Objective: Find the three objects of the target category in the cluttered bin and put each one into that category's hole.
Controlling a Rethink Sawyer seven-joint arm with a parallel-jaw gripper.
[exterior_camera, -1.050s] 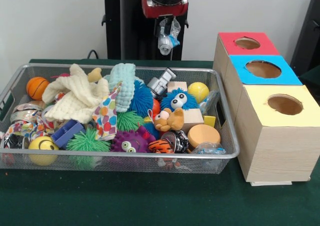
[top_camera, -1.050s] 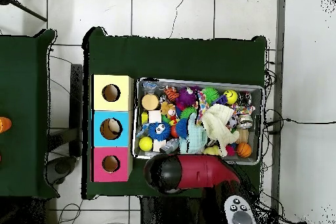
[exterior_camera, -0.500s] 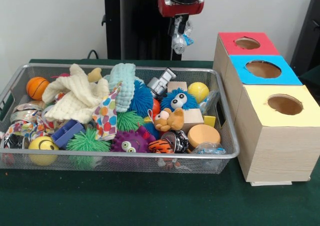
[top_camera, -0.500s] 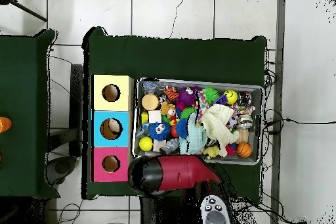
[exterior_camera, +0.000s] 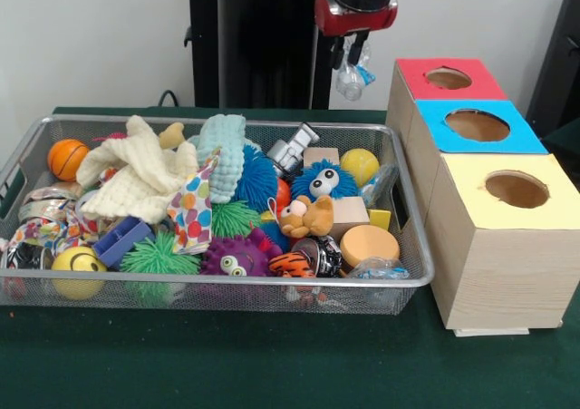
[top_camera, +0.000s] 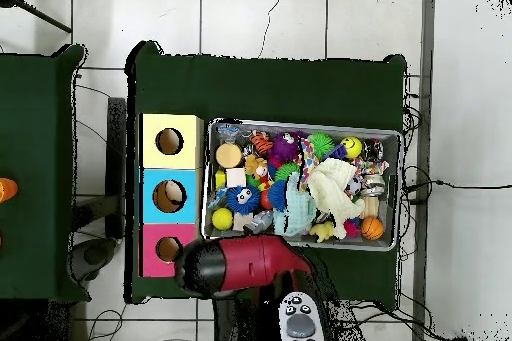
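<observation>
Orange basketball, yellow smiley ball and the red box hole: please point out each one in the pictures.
orange basketball (exterior_camera: 67, 158), front view, middle of the ball, far left of the bin.
yellow smiley ball (exterior_camera: 77, 266), front view, upper front of the ball.
red box hole (exterior_camera: 448, 78), front view, centre of the round opening.

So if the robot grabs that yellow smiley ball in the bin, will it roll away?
Probably. The yellow smiley ball is round and smooth, so it may slip. Still, the bin's mesh wall and green spiky ball hem it in, so it likely won't roll far.
</observation>
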